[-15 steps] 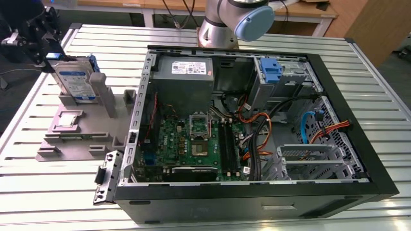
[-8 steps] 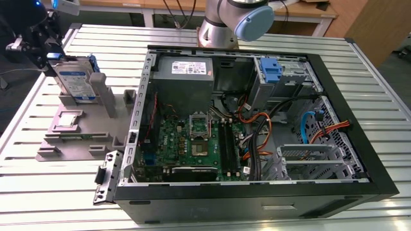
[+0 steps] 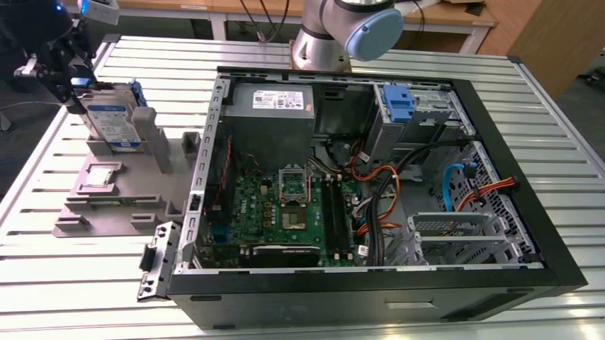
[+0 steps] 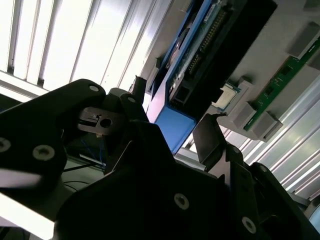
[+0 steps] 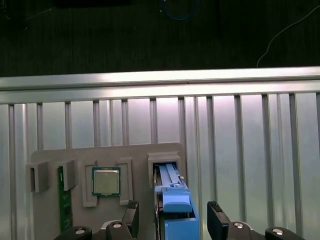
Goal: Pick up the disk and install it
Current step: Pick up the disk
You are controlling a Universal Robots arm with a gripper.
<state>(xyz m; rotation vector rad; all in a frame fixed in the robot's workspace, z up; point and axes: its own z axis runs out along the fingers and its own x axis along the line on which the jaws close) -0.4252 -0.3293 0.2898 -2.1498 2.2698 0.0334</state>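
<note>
I find the disk (image 3: pixel 109 117) standing on edge in a slot of the grey holding fixture (image 3: pixel 123 191), toward 10 o'clock in the exterior view, and not yet lifted. The fixture rests on the slatted metal bench (image 3: pixel 85 283). The open computer case (image 3: pixel 529 234) lies at 3 o'clock from the fixture, and the two are close but apart. The end effector (image 3: pixel 71 74) sits at the disk's upper end, at about 11 o'clock from it in the exterior view. In the first wrist view the end effector (image 5: pixel 173 212) is spread wide, with its fingers (image 5: pixel 215 215) either side of the blue carrier of the disk (image 5: pixel 172 200). A visible gap remains on each side, so nothing is gripped. The second wrist view shows the same: the end effector (image 4: pixel 172 115) straddles the carrier end of the disk (image 4: pixel 175 127); contact there I cannot confirm. A processor chip (image 5: pixel 106 181) and a green memory module (image 5: pixel 62 200) occupy other pockets in the fixture beside the disk's slot
</note>
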